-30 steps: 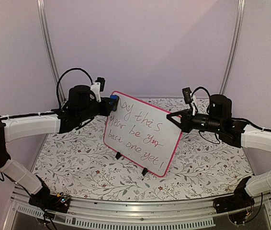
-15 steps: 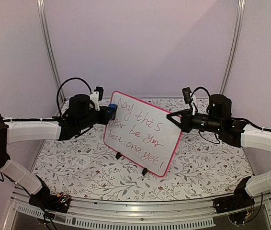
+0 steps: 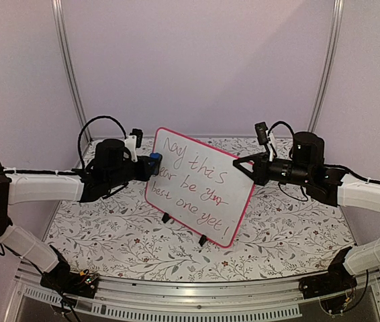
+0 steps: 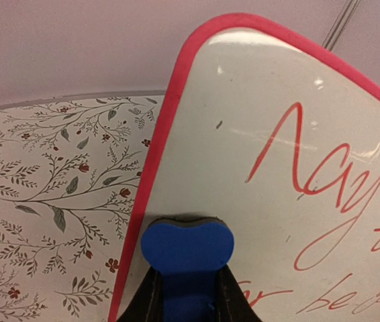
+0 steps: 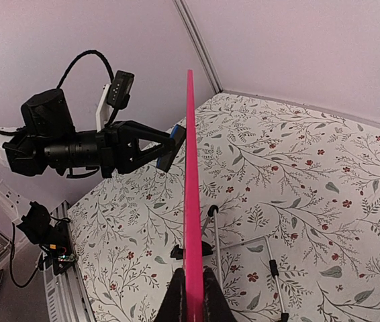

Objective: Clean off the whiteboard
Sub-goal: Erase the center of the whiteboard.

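Left arm pose: stretched inward from the left with a near-level forearm, the left end effector [image 3: 151, 159] aimed at the board's upper left edge.
Left grip: clenched on the blue eraser [image 4: 186, 249], which sat at the board face just inside the frame; contact could not be confirmed.
Right arm pose: stretched inward from the right, the right end effector [image 3: 247, 166] at the board's right edge.
Right grip: clenched on the frame, one finger on each side.
Whiteboard position: the whiteboard [image 3: 200, 188] stood tilted on the floral surface [image 3: 109, 228] between both arms, with red handwriting across it.
Count: two arms, one whiteboard, one eraser, two black feet [image 3: 166, 218].
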